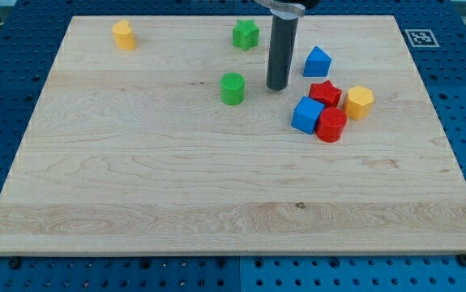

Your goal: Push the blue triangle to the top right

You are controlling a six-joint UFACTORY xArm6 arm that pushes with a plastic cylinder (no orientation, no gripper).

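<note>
Single camera view of the wooden board [135,186] on its blue perforated base [6,97], with my tip [278,86] standing on the board in its upper half, slightly toward the view's right of centre. My tool is a plain dark rod with nothing to open or close, and it holds nothing; the tip touches no block. The blue triangle [317,62], the block I am to move, sits near the tip on the view's right and a little toward the view's top, with a clear gap between them. To the view's left of the tip, near it, is a green cylinder [232,88]; toward the view's top-left is a green star [245,34]; well apart in the same direction is a yellow block [123,35], its shape unclear. Toward the view's bottom-right lies a tight cluster: a red star [325,92], a blue cube [306,114], a red cylinder [331,125] and a yellow hexagonal block [360,102]. A printed marker [421,37] lies just off the board's top-right corner.
</note>
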